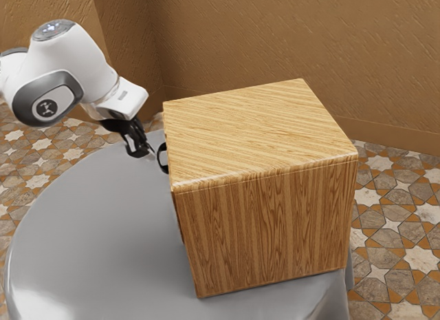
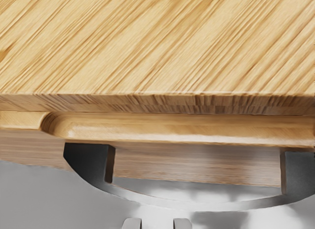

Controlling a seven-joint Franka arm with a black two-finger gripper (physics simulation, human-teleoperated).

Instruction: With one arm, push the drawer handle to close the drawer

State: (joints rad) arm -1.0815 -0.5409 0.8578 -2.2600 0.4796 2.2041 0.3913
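At the exterior view's left stands the white arm (image 1: 86, 62), smooth and rounded. On its grey joint cap there is a round dark badge (image 1: 46, 109) with a small pale mark; I can read no word in it. A small patch on the white hand is also too little to read.

From this hand the black gripper (image 1: 147, 151) points down toward the wooden cabinet (image 1: 258, 131). Its two fingers are parted by a moderate gap, with nothing held between them. They are close beside the handle (image 1: 162, 157); whether they touch it, I cannot tell.

The handle is a curved bow, dark at its ends and shiny grey along the middle, fixed on the drawer (image 2: 197, 163) front, at the cabinet's side toward the exterior view's left. The drawer front is of brown wood, under a glossy, rounded strip. The cabinet is boxy, with yellowish, slanting grain on top and darker, upright grain on its side. It stands on the smooth grey table (image 1: 103, 217), which has a curved edge.
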